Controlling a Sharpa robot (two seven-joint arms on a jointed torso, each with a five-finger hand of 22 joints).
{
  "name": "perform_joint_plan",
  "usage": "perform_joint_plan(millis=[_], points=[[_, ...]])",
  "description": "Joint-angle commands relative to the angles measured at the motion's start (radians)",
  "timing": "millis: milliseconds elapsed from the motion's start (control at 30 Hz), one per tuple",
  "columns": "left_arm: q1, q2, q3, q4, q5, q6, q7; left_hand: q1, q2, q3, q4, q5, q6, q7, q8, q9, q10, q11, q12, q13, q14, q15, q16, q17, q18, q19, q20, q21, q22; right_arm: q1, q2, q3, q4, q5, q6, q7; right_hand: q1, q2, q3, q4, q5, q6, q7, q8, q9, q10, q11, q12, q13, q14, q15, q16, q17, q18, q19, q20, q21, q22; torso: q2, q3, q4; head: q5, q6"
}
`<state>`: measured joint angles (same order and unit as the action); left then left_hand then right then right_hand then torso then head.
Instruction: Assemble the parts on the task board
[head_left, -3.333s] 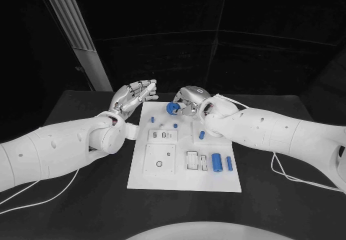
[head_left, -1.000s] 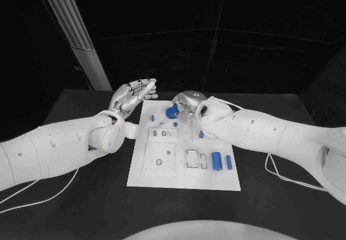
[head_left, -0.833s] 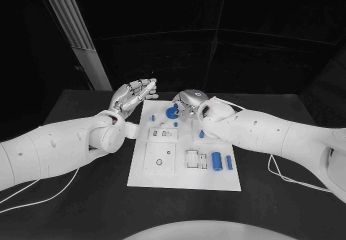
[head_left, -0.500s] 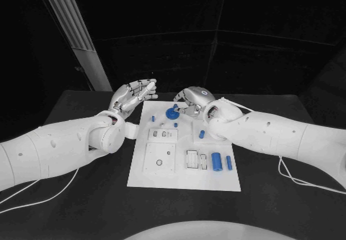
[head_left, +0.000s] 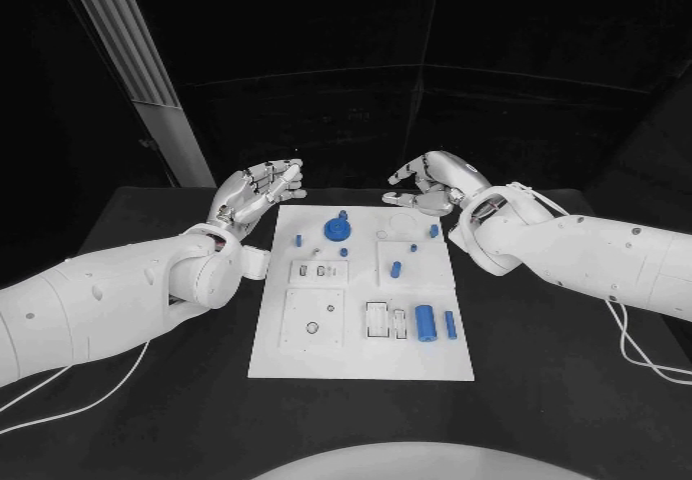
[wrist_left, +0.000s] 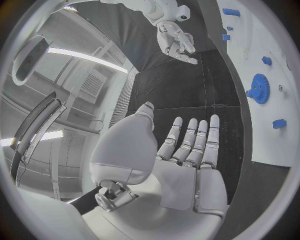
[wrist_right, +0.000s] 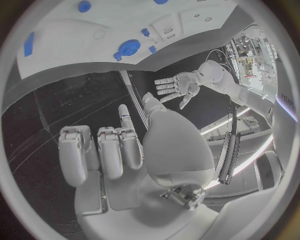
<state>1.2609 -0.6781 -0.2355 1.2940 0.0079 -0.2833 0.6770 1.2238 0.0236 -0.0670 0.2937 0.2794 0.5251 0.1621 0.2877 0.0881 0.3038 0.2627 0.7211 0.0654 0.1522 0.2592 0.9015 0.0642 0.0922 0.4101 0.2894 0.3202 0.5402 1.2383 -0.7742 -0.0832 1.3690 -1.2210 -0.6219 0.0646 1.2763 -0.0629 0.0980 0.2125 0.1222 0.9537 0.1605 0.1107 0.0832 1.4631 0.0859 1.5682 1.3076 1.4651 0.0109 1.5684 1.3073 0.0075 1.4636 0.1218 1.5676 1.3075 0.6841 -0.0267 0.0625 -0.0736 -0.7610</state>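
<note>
Two hands raised at far edge of task board (head_left: 361, 350), both empty.

Left hand (head_left: 257, 192): held up beyond far left corner of board, fingers extended and apart, palm bare in left wrist view (wrist_left: 181, 165); nothing gripped.

Right hand (head_left: 433, 180): held up beyond far right corner of board, well apart from left hand; fingers partly curled, separate, nothing between them; palm bare in right wrist view (wrist_right: 125, 160). Clear of every part.

Task board: white plate, centre of black table (head_left: 577, 400), long side running away from robot.

Blue gear (head_left: 336, 229): round, toothed, with small knob at top; sits on far portion of board, between the two hands, touched by neither. Seen also in left wrist view (wrist_left: 259, 89) and right wrist view (wrist_right: 129, 47).

Small blue peg (head_left: 299, 240): near left edge of board, just beside gear.

Small blue pieces near right edge: one (head_left: 433, 231) at far right, one (head_left: 395, 268) further in toward centre.

Large blue cylinder (head_left: 426, 322): lying on near right portion of board, lengthwise; thinner blue cylinder (head_left: 450, 322) just beside it, toward right edge.

White rectangular fixtures (head_left: 317, 317): recessed blocks across middle and near left portion of board; details too small to tell.
</note>
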Motion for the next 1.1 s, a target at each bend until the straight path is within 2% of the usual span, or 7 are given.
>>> perform_joint_plan(millis=[33,167,400,467,533,867,1100], points=[[0.000,0.002,0.001,-0.004,-0.002,0.012,0.239,-0.001,0.011,-0.004,-0.001,0.003,-0.009,0.132,0.005,-0.001,-0.008,0.002,0.000,0.000,-0.008,0.001,-0.001,0.001,0.000,-0.008,0.000,0.001,-0.001,0.003,-0.038,0.000,0.017,0.079,0.012,0.061,0.015,0.007,-0.001,0.001,-0.016,-0.004,-0.010,-0.009,-0.002,0.108,0.000,0.003,0.263,0.106,0.003,0.002,0.263,-0.007,0.107,0.003,0.003,0.263,-0.002,0.0014,-0.0014,-0.015,0.004],[-0.002,0.003,0.001,-0.008,-0.002,0.012,0.240,-0.001,0.011,-0.004,-0.001,0.003,-0.009,0.132,0.005,-0.001,-0.008,0.002,0.000,0.000,-0.008,0.001,-0.001,0.001,0.000,-0.008,0.000,0.001,-0.001,0.002,-0.079,-0.002,0.014,0.088,0.034,0.066,0.039,0.009,-0.004,-0.004,-0.033,-0.016,-0.017,-0.019,-0.006,0.108,-0.006,0.003,0.263,0.106,-0.001,0.002,0.263,-0.007,0.107,0.001,0.003,0.263,-0.001,0.0003,-0.0007,-0.031,0.008],[-0.006,0.001,0.001,-0.009,-0.002,0.013,0.240,0.000,0.012,-0.005,-0.001,0.005,-0.010,0.132,0.009,-0.001,-0.009,0.002,0.001,0.000,-0.009,0.001,-0.001,0.002,0.000,-0.008,0.000,0.001,-0.001,-0.011,-0.116,-0.003,-0.020,0.093,0.072,0.048,0.081,0.009,-0.008,-0.014,-0.048,-0.033,-0.026,-0.034,-0.010,0.108,-0.014,0.003,0.263,0.106,-0.006,0.002,0.263,-0.007,0.107,-0.005,0.003,0.263,0.000,0.0019,-0.0009,-0.056,0.016],[-0.007,0.000,0.001,-0.009,-0.002,0.014,0.240,0.000,0.012,-0.005,-0.001,0.005,-0.010,0.132,0.009,-0.001,-0.009,0.002,0.001,0.000,-0.009,0.001,-0.001,0.002,0.000,-0.008,0.000,0.001,-0.001,-0.019,-0.117,-0.003,-0.036,0.092,0.085,0.038,0.094,0.009,-0.008,-0.017,-0.052,-0.039,-0.029,-0.038,-0.011,0.108,-0.017,0.003,0.263,0.106,-0.009,0.002,0.263,-0.007,0.107,-0.007,0.003,0.263,0.000,-0.0003,0.0004,-0.059,0.017],[-0.007,0.000,0.001,-0.009,-0.002,0.014,0.240,0.000,0.012,-0.005,-0.001,0.005,-0.010,0.132,0.009,-0.001,-0.009,0.002,0.001,0.000,-0.009,0.001,-0.001,0.002,0.000,-0.008,0.000,0.001,-0.001,-0.027,-0.113,-0.003,-0.053,0.089,0.095,0.030,0.106,0.010,-0.007,-0.020,-0.055,-0.044,-0.032,-0.040,-0.012,0.108,-0.019,0.003,0.263,0.106,-0.011,0.002,0.263,-0.007,0.107,-0.009,0.003,0.263,0.000,-0.0007,0.0013,-0.064,0.016],[-0.009,-0.004,0.001,-0.007,-0.002,0.015,0.241,0.001,0.013,-0.005,-0.002,0.006,-0.012,0.132,0.009,-0.001,-0.009,0.002,0.001,0.000,-0.009,0.001,0.000,0.002,0.000,-0.008,0.000,0.001,-0.002,-0.064,-0.070,-0.004,-0.138,-0.018,0.140,-0.006,0.131,0.010,-0.008,-0.026,-0.059,-0.061,-0.043,-0.046,-0.014,0.108,-0.029,0.003,0.263,0.106,-0.018,0.002,0.263,-0.007,0.107,-0.015,0.003,0.263,0.001,-0.0007,0.0021,-0.067,0.018],[-0.009,-0.007,0.001,-0.005,-0.002,0.015,0.240,0.001,0.013,-0.005,-0.002,0.006,-0.012,0.132,0.009,-0.001,-0.009,0.002,0.001,0.000,-0.009,0.001,0.000,0.002,0.000,-0.008,0.000,0.001,-0.002,-0.078,-0.054,-0.004,-0.164,-0.067,0.178,-0.031,0.137,0.010,-0.008,-0.026,-0.061,-0.067,-0.048,-0.046,-0.014,0.108,-0.034,0.003,0.263,0.106,-0.022,0.002,0.263,-0.007,0.107,-0.018,0.003,0.263,0.002,-0.0007,0.0011,-0.066,0.014]])
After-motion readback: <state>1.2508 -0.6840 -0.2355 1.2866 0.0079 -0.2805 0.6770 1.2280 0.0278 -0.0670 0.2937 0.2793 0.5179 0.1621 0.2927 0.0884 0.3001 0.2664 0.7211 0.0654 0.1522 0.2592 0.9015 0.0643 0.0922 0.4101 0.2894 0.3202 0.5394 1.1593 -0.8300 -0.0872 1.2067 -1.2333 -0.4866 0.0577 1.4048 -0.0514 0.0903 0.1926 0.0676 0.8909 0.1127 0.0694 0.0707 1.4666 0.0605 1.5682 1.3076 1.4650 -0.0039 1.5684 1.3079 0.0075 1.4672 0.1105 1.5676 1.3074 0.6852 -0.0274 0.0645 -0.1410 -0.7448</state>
